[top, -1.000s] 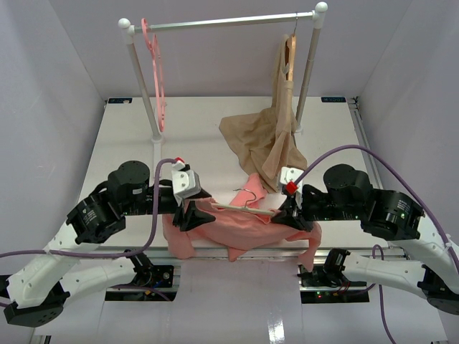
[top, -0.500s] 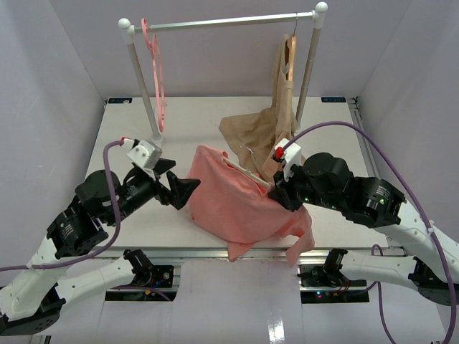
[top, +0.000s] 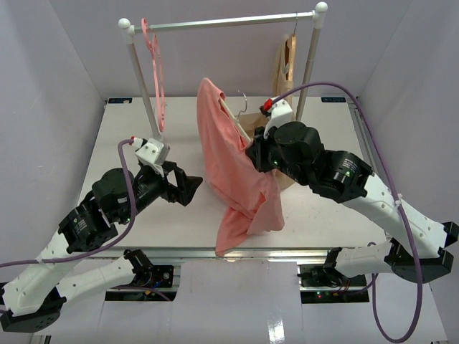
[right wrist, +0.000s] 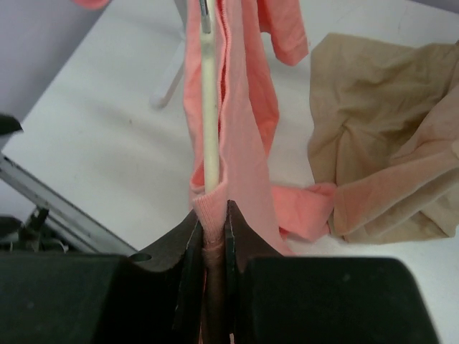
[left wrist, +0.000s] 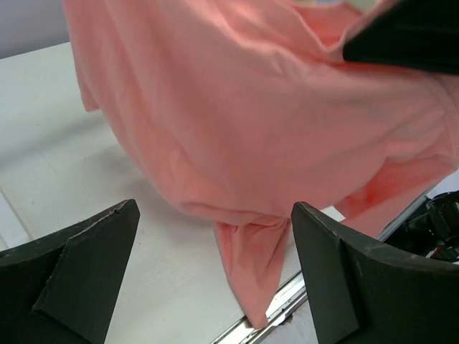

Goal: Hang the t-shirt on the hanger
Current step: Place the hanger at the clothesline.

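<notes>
White desk (top: 122, 129): t-shirt (top: 229, 165) hangs mid-desk, draped on hanger (right wrist: 209, 107), right gripper (right wrist: 211, 215) clamped on both. Left gripper (top: 191, 188) wide, empty, at shirt's 9 o'clock; shd tug hem straight w/o loosening right.

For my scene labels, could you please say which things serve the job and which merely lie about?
Job: salmon-pink fabric t-shirt; thin cream-white hanger; right end effector holding them.
Lying about: beige garment; pink hanger; brown wooden hanger; metal clothes rail.
</notes>
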You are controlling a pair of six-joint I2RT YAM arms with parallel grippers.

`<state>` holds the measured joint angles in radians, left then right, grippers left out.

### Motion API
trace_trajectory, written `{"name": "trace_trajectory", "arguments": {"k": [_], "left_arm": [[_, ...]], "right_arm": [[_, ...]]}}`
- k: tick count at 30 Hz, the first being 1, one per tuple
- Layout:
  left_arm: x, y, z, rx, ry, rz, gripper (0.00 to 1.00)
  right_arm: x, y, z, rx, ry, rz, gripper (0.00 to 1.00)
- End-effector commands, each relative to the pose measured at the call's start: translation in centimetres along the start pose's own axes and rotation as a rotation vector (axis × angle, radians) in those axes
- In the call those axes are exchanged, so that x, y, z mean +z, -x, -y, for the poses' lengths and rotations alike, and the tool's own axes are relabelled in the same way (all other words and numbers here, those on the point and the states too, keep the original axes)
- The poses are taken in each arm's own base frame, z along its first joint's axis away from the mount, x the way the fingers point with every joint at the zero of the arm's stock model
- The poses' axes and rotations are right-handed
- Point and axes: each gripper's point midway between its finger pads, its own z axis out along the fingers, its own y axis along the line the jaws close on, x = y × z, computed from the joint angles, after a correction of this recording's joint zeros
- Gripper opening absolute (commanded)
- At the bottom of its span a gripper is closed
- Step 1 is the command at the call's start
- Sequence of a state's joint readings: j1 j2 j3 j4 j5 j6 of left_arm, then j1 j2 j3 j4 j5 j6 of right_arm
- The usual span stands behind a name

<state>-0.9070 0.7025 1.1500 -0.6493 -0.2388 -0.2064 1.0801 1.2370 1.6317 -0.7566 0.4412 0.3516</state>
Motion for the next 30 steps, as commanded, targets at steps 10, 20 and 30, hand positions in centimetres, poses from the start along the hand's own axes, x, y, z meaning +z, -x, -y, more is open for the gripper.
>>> {"name": "trace_trajectory", "arguments": {"k": [10,20,30], "left_arm": [[-2.5,0.5,-2.1,0.015,0.078,0.044,0.98],[-3.7,0.4,-2.1,0.023,0.052,0.052,0.98],[-4.4,0.0,-2.3,0.018,0.048,0.064,0.98]], "right_arm": [[3.6,14.1,0.4,0.132,-0.188,0.345,0.08],[9.1,13.4,1.8,0.109,-0.183,0.282,0.08],[12.0,16.9,3.1,0.079,-0.225,0.393,0.08]]}}
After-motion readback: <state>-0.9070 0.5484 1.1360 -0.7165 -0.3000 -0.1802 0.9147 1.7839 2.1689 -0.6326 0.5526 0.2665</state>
